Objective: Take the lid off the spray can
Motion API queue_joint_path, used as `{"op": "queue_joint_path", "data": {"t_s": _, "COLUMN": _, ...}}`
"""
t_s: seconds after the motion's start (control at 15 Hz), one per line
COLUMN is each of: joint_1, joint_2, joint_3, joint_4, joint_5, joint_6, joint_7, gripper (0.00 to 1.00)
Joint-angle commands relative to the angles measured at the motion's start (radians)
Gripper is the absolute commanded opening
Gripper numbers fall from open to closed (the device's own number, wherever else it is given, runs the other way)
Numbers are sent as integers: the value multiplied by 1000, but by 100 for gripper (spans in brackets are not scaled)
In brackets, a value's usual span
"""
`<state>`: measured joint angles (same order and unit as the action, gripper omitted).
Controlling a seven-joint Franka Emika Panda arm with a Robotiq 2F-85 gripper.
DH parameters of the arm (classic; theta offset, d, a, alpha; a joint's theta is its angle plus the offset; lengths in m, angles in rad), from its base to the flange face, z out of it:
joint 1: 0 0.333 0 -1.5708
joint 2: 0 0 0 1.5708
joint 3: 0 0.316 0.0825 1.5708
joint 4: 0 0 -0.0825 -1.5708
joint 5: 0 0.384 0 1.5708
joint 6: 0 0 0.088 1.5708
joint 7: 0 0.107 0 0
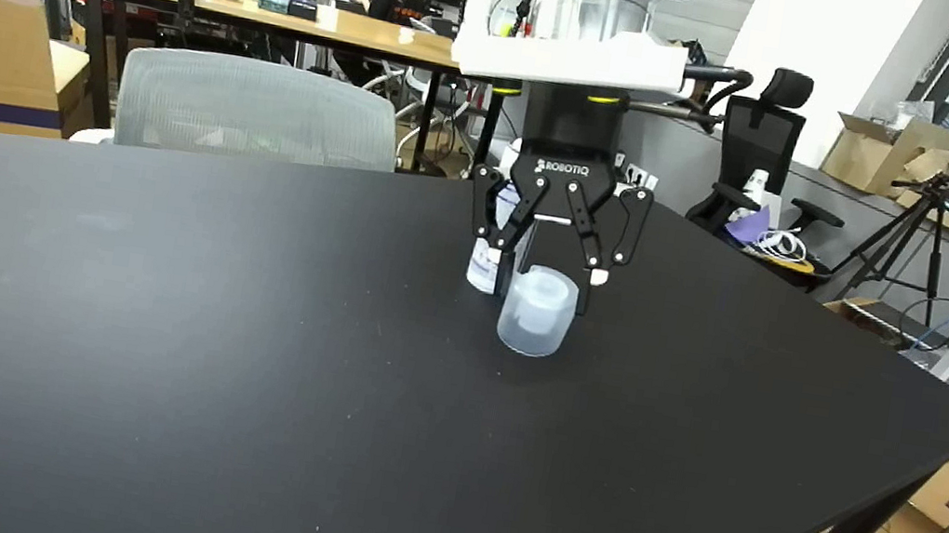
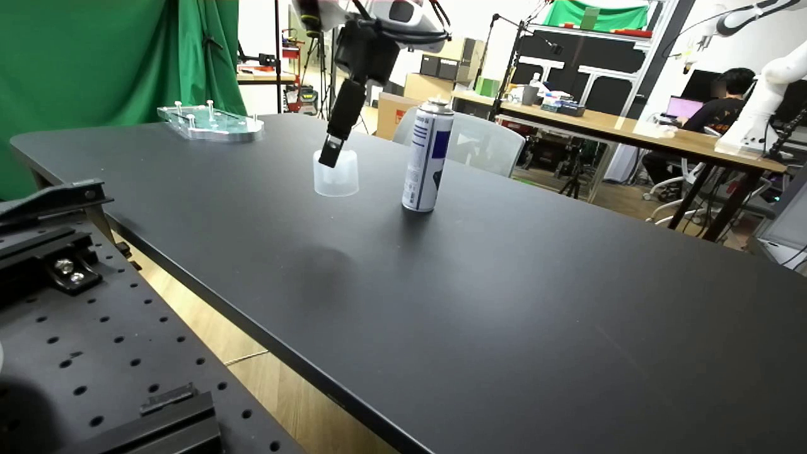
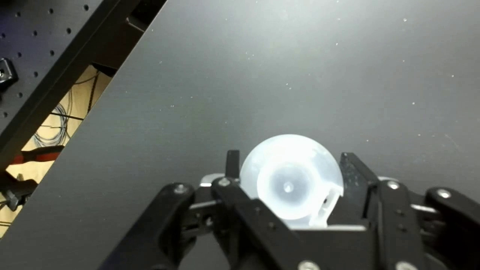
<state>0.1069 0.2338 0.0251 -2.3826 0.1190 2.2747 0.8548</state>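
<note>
Lid [image 1: 534,324], a translucent plastic cylinder, is clasped in the jaws of the black gripper [image 1: 542,299] above the matte table [image 2: 536,328]; in an exterior view, the slim spray can [image 2: 429,161] stands upright to its right.

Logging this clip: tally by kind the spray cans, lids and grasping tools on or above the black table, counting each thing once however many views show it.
Spray can: 1
Lid: 1, already off
Tool: 1
Total: 3

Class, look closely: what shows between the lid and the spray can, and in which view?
In an exterior view, only dark tabletop shows between the lid and the spray can.
</note>
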Motion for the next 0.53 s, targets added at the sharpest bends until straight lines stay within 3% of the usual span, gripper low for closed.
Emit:
{"op": "queue_joint_path", "data": {"t_s": 0.0, "joint_1": 6, "joint_2": 0, "joint_3": -1, "joint_4": 10, "joint_5": 34, "joint_6": -9, "joint_7": 47, "gripper": 42}}
{"op": "queue_joint_path", "data": {"t_s": 0.47, "joint_1": -5, "joint_2": -3, "joint_3": 16, "joint_4": -2, "joint_5": 134, "joint_6": 58, "joint_7": -57, "gripper": 42}}
